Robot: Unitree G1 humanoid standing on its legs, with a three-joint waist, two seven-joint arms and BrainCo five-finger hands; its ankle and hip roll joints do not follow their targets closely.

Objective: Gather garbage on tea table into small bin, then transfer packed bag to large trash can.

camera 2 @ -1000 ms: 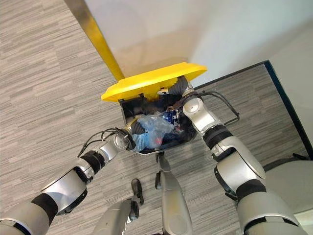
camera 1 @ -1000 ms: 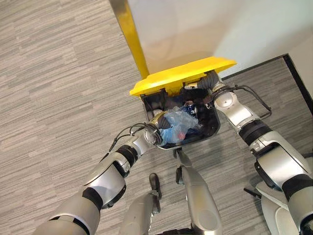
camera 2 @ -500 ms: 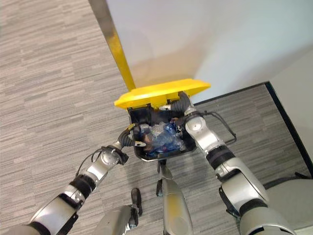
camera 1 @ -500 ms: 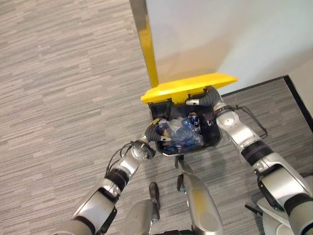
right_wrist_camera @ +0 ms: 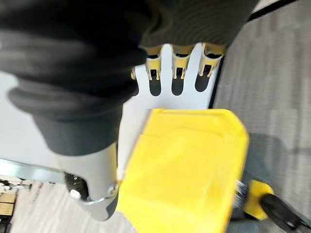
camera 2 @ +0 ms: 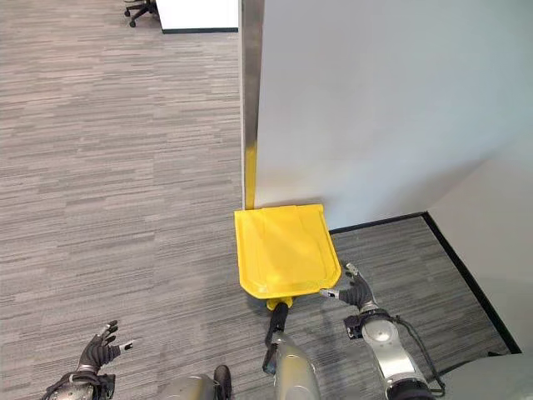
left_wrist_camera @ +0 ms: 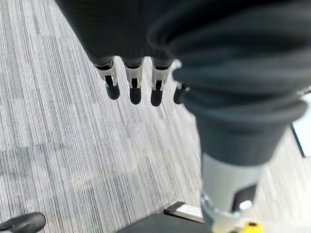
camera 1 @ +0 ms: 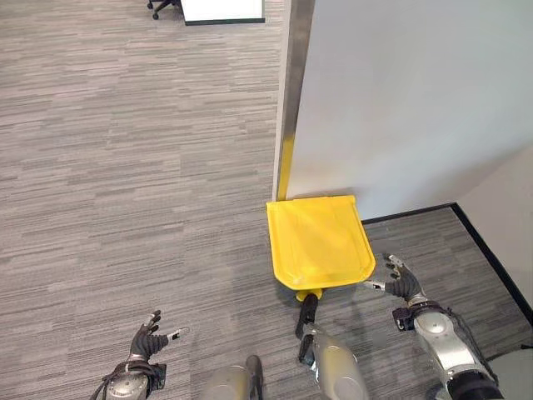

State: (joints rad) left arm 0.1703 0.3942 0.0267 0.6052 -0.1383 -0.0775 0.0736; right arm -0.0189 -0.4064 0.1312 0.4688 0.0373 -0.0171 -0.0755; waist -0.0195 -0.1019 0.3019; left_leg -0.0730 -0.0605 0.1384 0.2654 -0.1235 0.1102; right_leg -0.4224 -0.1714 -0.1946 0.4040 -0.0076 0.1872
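Observation:
The large trash can stands against the wall with its yellow lid (camera 1: 321, 242) down flat, so what is inside is hidden. My right hand (camera 1: 400, 281) hovers just right of the lid's front corner, fingers spread and holding nothing. In the right wrist view its fingers (right_wrist_camera: 180, 65) point past the yellow lid (right_wrist_camera: 184, 170) towards the wall. My left hand (camera 1: 143, 343) hangs at the left over the carpet, well away from the can, fingers straight and bare. The left wrist view has the same straight fingers (left_wrist_camera: 133, 87) above the grey floor.
A white wall (camera 1: 400, 100) with a metal corner post (camera 1: 293, 83) rises right behind the can, and a black baseboard (camera 1: 408, 215) runs along its foot. Grey carpet (camera 1: 125, 167) stretches out to the left. An office chair base (camera 1: 162, 7) and a white cabinet (camera 1: 223, 10) stand far off.
The yellow lid has dropped shut over the blue bag. Both hands have come out of the can and apart, left hand off to the left. The camera has tilted up.

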